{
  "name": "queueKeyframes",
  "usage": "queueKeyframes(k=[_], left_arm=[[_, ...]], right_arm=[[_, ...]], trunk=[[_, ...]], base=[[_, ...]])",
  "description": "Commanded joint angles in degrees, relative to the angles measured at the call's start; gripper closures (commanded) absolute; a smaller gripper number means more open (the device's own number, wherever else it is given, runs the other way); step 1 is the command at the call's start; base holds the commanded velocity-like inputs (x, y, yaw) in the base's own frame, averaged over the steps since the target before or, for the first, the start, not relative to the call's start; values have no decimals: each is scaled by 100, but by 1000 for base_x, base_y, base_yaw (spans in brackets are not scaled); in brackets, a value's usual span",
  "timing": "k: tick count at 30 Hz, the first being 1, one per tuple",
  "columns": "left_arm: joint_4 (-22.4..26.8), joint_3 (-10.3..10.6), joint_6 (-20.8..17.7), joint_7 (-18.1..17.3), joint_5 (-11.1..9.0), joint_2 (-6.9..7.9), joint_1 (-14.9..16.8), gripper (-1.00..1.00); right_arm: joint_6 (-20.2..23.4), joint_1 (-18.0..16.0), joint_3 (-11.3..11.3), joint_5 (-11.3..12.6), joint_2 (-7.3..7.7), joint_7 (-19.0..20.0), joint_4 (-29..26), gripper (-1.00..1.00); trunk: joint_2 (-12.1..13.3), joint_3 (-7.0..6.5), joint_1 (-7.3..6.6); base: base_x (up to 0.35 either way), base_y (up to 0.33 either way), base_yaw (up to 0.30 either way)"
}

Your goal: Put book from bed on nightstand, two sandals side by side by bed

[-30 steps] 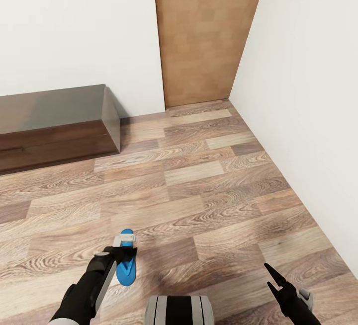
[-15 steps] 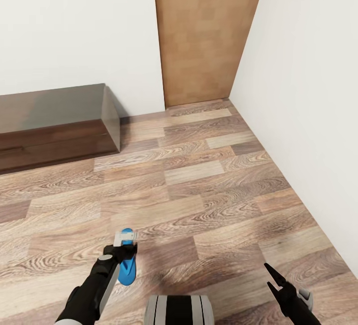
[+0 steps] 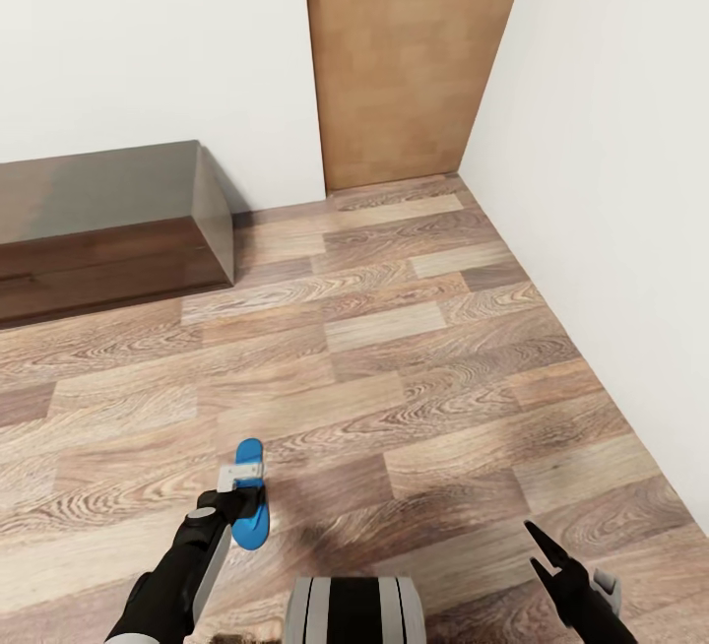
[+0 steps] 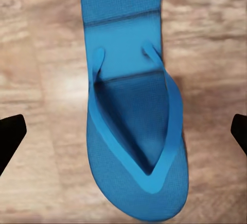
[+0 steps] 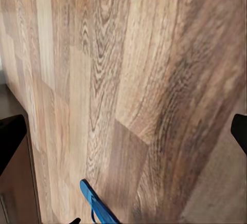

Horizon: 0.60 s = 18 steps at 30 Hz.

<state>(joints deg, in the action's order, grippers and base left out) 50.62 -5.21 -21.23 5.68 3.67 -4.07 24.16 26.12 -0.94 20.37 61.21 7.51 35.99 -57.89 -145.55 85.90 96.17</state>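
Left wrist view: we see one blue sandal (image 4: 135, 106) flat on the plank floor (image 4: 46, 54), directly beneath our left pincer (image 4: 123, 131), fingers spread wide to either side, presumably poised for a grasp. Right pincer (image 3: 547, 559) hangs parted and empty, well apart.

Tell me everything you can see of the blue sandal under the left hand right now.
The sandal is a bright blue flip-flop with a thin flat sole and a lighter blue Y-shaped strap running to a toe post. It looks like foam or rubber. It lies flat, strap side up, alone on the wood-plank floor. The left hand hangs straight above it with its fingers spread to either side. They do not touch it. Its sole edge also shows from the right wrist camera.
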Motion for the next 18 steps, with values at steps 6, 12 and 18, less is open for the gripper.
queueKeyframes(k=[6, 12, 18], left_arm=[[9, -10, -30, -5, 38, -6, 1, -100], [7, 0, -32, -5, 34, -14, 1, -100], [9, 2, -39, -13, 37, -25, 1, -100]], right_arm=[[65, -2, 30, 65, 19, 19, -17, -100], [797, -2, 58, 443, 187, 66, -158, -100], [1469, -2, 57, 874, 202, 66, -1045, -100]], trunk=[[-10, 137, 14], [-18, 270, 30], [-26, 403, 45]], base=[[0, 0, 0], [0, 0, 0], [0, 0, 0]])
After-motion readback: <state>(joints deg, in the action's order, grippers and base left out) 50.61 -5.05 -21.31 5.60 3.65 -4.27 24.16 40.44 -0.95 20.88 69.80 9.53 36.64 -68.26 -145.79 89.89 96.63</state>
